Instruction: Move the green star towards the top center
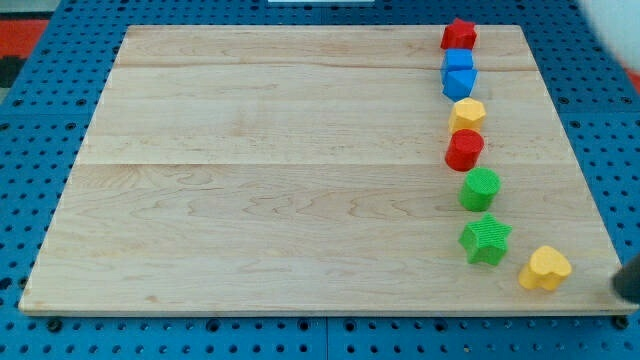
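Note:
The green star (485,239) lies near the board's lower right, second from the bottom of a column of blocks. A green round block (480,189) sits just above it, and a yellow heart (545,268) is to its lower right. My tip (624,290) shows as a dark blurred shape at the view's right edge. It is off the board's lower right corner, right of the yellow heart and apart from every block.
Further up the column are a red round block (464,149), a yellow hexagon (467,114), two blue blocks (460,82) (459,60) and a red block (459,34) at the top edge. The wooden board (260,170) lies on a blue pegboard.

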Robot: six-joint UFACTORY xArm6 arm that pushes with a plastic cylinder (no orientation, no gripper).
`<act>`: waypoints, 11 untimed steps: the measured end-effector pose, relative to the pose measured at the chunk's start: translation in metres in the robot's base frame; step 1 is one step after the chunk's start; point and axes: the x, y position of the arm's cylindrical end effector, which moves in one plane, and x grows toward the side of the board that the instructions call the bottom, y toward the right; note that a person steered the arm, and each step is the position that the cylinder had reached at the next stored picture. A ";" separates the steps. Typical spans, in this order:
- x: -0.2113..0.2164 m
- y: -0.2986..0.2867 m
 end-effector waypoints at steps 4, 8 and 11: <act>-0.048 -0.197; -0.199 -0.184; -0.286 -0.184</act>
